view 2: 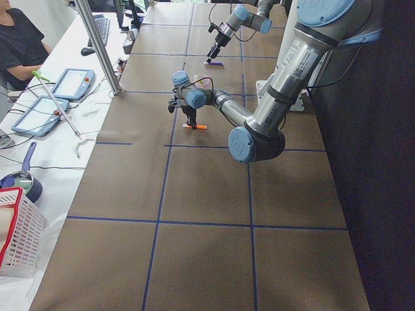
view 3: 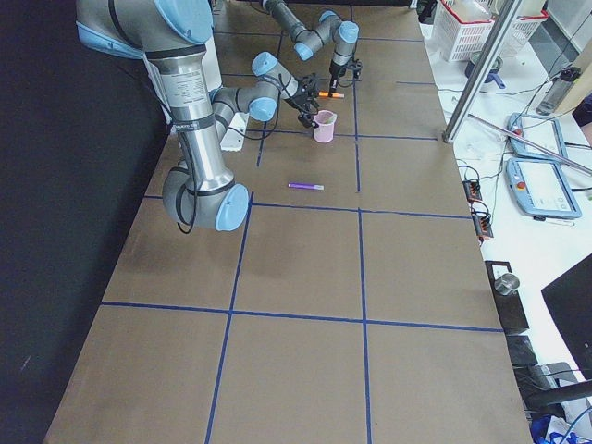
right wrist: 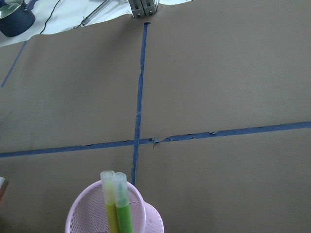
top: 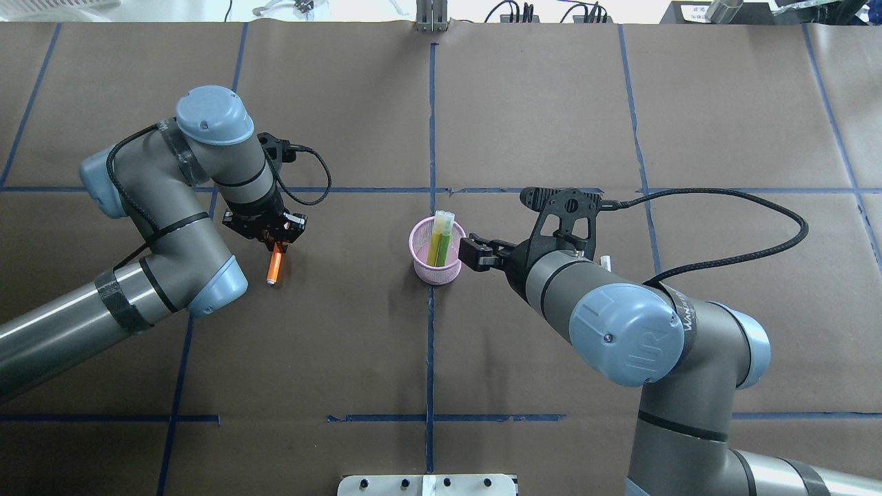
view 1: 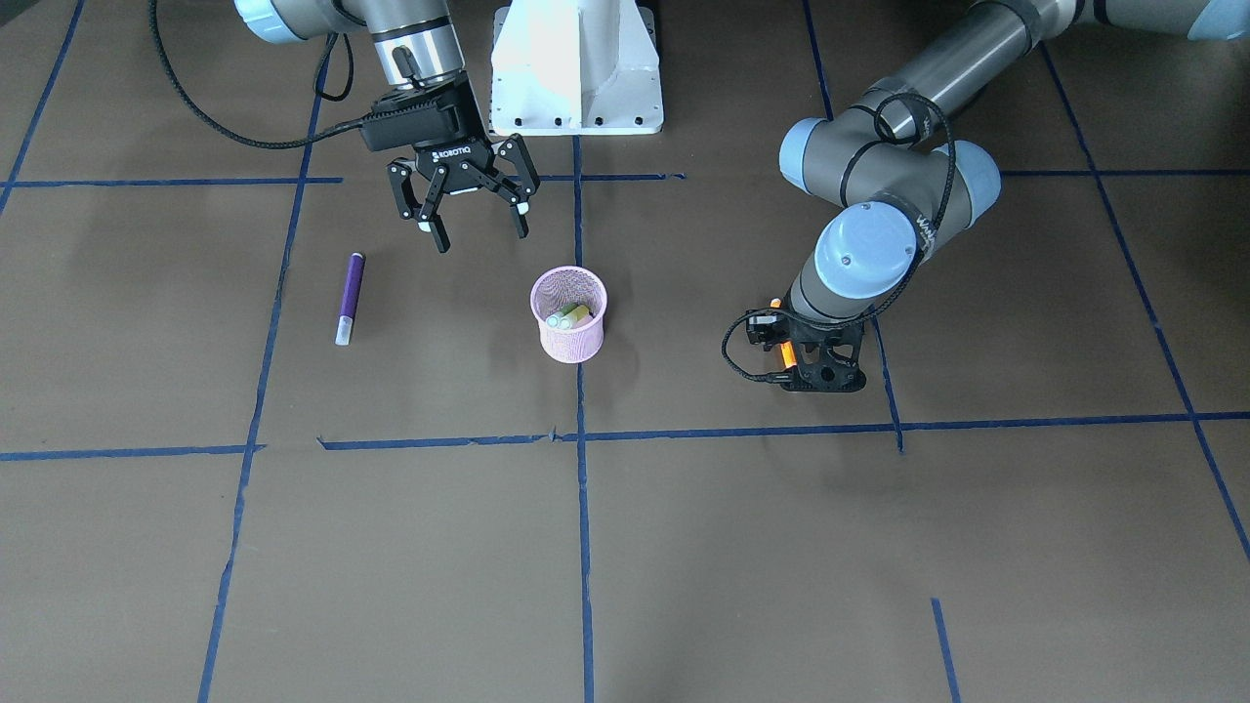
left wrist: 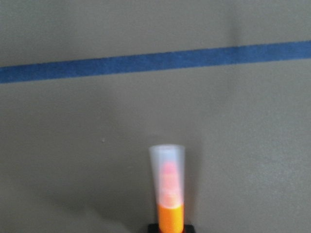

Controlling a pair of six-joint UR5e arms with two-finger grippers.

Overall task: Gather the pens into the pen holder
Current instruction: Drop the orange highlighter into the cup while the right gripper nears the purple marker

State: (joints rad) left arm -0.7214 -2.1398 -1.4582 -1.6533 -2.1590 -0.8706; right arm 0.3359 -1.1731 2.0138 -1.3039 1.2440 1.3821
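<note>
- While the left end effector [top: 275, 242] points down at the counter [view 1: 684, 547], its fingers are pressed onto an orange pen [top: 274, 269], pinching it near its middle; the pale cap end sticks out free.
- Whether that pen rests on the counter or is just lifted cannot be told.
- The right end effector [view 1: 479, 232] hangs above the counter with its fingers spread wide and nothing between them, to the robot's right of the pen holder.
- A pink mesh pen holder [top: 431, 274] stands upright near the counter's middle, beside a crossing of blue tape lines [view 1: 583, 508].
- A yellow pen [right wrist: 109, 204] and a green pen [right wrist: 122, 206] lean side by side inside it, caps above the rim.
- A purple pen [view 1: 350, 298] lies flat on the counter on the robot's right, well apart from the holder and untouched.
</note>
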